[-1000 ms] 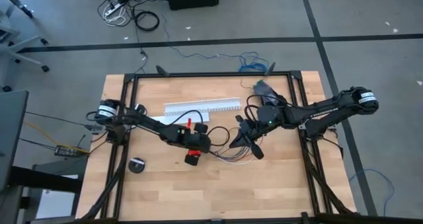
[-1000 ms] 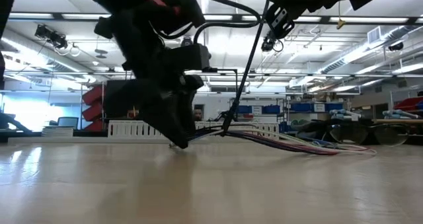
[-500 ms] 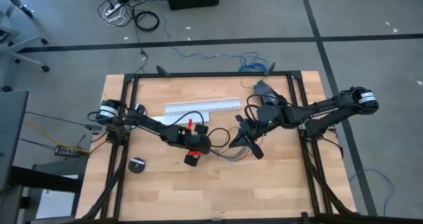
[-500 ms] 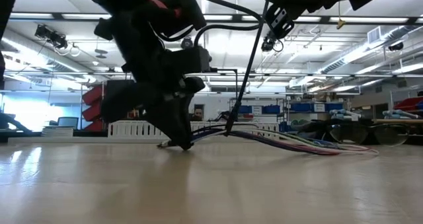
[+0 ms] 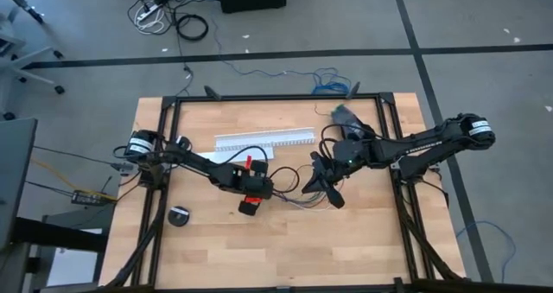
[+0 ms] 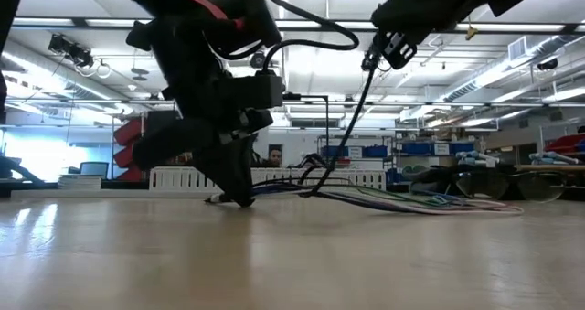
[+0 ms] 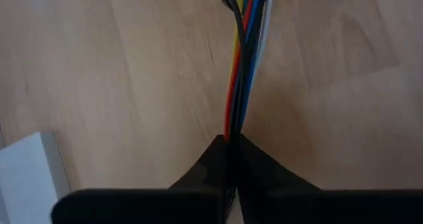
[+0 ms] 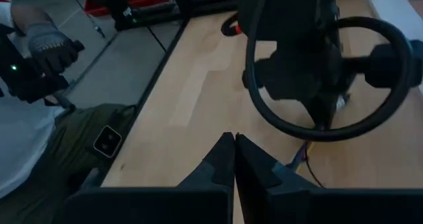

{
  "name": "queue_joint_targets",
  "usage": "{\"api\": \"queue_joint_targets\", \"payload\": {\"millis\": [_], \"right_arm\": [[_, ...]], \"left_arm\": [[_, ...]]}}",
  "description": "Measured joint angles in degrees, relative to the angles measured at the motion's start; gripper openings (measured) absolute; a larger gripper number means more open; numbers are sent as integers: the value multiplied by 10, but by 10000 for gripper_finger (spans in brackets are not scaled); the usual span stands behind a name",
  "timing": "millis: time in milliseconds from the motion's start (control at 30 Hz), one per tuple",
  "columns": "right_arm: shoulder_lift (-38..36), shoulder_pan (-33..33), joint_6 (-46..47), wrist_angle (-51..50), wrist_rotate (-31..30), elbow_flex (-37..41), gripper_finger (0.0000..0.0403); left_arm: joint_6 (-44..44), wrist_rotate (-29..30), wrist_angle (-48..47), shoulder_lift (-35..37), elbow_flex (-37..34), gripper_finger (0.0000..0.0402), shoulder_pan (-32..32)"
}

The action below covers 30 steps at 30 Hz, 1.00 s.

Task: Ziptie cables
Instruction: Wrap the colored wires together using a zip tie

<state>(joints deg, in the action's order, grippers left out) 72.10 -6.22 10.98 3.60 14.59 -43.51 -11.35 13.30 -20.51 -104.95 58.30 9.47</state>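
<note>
— What changed in that last second?
— My left gripper (image 7: 231, 145), half-spread a second before, clamped onto the cables (image 7: 243, 59) at the table (image 5: 346, 241) surface.
— And the bundle?
— It ran straight out from between those fingertips toward my right gripper (image 8: 234, 141), which hung pinched together above the table, holding the ziptie (image 6: 352, 127).

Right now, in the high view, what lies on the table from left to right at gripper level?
Round black object → left gripper, shut on the cables → right gripper, shut, holding the ziptie → table frame's right rail.
</note>
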Motion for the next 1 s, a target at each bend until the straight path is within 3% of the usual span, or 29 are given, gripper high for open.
{"api": "queue_joint_targets", "payload": {"millis": [467,1000], "right_arm": [[0,4,-1,-17,-15,0,0],[-1,4,16,-75,-15,0,0]], "left_arm": [[86,-40,-124,37,-4,4,14],[125,-43,-152,39,-9,3,38]]}}
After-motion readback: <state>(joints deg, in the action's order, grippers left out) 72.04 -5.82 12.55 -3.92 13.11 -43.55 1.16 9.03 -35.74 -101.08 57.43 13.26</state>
